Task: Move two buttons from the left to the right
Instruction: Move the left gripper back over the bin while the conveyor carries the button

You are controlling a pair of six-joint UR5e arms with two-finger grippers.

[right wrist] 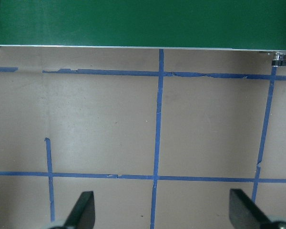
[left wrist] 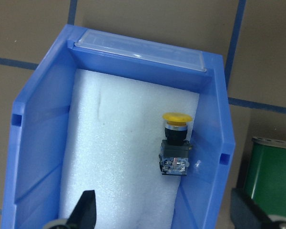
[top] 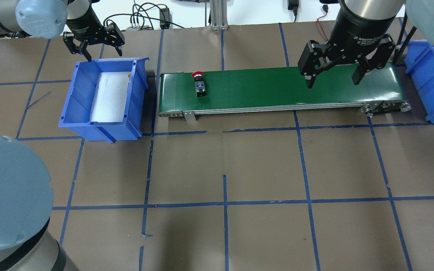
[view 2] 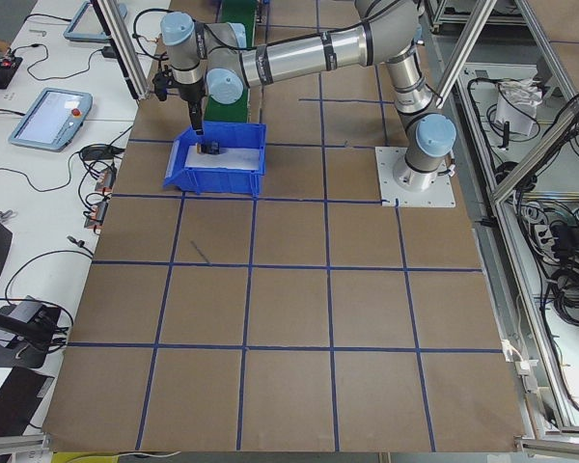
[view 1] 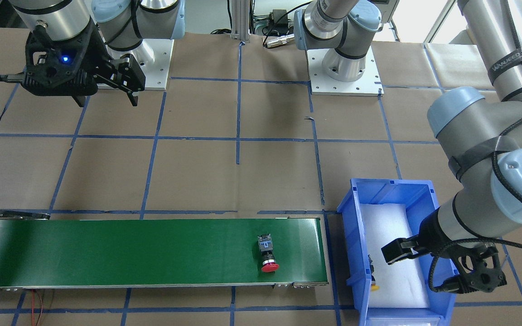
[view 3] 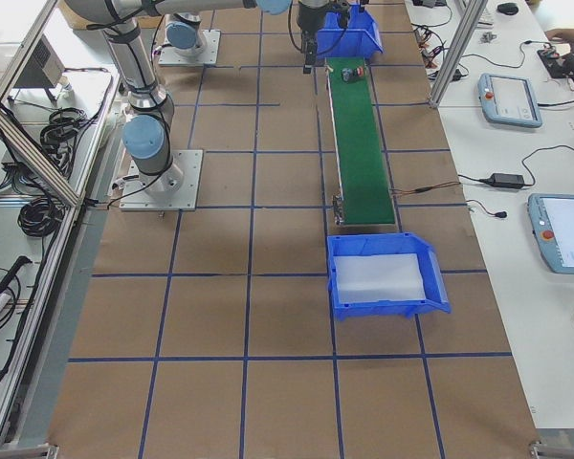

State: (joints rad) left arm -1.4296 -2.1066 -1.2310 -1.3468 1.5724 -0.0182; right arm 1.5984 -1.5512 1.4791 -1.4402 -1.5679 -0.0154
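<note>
Left gripper (top: 104,52) wide, empty, over the blue bin (top: 70,94) (yellow button (left wrist: 175,143) inside); red button (top: 199,83) on belt (top: 277,88).

1 button (view 1: 268,254) on belt (view 1: 107,251), 1 button (left wrist: 174,148) in bin (left wrist: 38,157)

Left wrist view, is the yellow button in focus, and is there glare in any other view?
Left wrist view: the yellow button is sharp on the foam, while the fingertips of the left hand at the bottom edge look slightly soft. Front-facing view: the top right corner is washed out white. Overhead view: even light, only soft shadows.
</note>
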